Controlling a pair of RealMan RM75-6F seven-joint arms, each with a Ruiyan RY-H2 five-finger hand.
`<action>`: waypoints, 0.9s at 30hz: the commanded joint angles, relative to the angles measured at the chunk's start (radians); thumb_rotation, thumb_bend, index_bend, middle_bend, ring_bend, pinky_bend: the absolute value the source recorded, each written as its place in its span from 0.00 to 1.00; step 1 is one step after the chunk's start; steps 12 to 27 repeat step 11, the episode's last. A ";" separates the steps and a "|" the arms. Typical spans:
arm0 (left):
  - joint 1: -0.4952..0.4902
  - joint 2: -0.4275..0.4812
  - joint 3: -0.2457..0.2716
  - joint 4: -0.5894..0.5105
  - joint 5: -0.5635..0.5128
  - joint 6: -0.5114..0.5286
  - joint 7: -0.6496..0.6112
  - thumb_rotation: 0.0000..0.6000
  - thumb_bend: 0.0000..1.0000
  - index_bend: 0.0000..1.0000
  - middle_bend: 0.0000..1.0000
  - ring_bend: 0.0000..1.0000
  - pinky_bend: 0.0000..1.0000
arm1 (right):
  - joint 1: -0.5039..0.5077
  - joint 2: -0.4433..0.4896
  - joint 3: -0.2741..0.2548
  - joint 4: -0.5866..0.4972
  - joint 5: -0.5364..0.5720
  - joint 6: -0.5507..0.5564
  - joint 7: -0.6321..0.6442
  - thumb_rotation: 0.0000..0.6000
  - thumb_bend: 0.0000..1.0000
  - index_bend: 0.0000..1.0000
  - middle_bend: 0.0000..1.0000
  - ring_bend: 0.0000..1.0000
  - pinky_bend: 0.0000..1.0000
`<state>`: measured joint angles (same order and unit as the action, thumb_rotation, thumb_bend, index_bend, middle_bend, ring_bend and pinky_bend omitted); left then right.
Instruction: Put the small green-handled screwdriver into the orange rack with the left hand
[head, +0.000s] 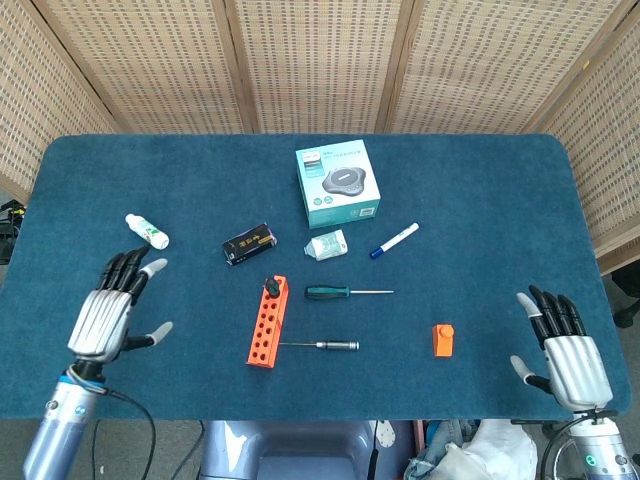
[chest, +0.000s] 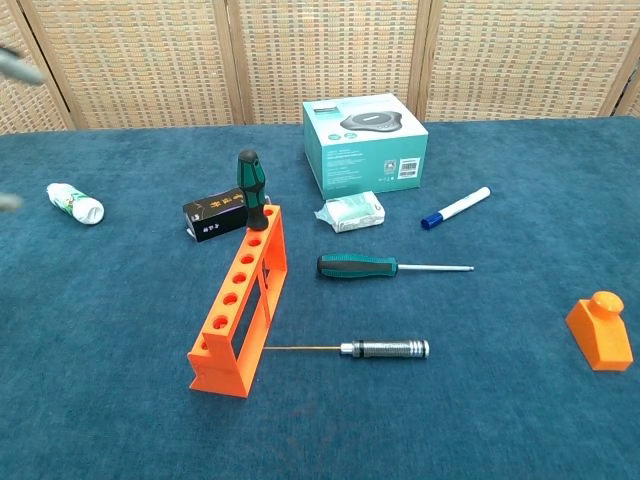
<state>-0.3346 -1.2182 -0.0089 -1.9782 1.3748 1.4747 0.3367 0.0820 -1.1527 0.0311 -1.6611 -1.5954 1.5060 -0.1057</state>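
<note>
One small green-handled screwdriver (chest: 249, 185) stands upright in the second hole from the far end of the orange rack (chest: 238, 305), its shaft down the hole so the rack props it, which suggests the placing is done. Both hands are empty with fingers spread: the left hand (head: 108, 312) well left of the rack, the right hand (head: 566, 355) idle at the table's near right corner.

The table (chest: 120, 420) wears matt, napped blue cloth. The orange rack (chest: 238, 304) looks like dull plastic. The far screen (head: 320, 60) is coarse woven cane in wooden frames. The near screwdriver (chest: 385, 349) has a shiny knurled metal handle; the teal box (chest: 365, 142) is smooth card.
</note>
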 joint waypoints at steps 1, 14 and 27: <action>0.059 -0.018 0.038 0.078 0.044 0.065 0.041 1.00 0.19 0.14 0.00 0.00 0.00 | 0.003 -0.004 0.001 -0.003 -0.001 -0.004 -0.009 1.00 0.24 0.00 0.00 0.00 0.00; 0.143 -0.042 0.055 0.175 0.061 0.110 -0.007 1.00 0.19 0.14 0.00 0.00 0.00 | 0.010 -0.016 -0.003 -0.004 0.001 -0.020 -0.034 1.00 0.24 0.00 0.00 0.00 0.00; 0.143 -0.042 0.055 0.175 0.061 0.110 -0.007 1.00 0.19 0.14 0.00 0.00 0.00 | 0.010 -0.016 -0.003 -0.004 0.001 -0.020 -0.034 1.00 0.24 0.00 0.00 0.00 0.00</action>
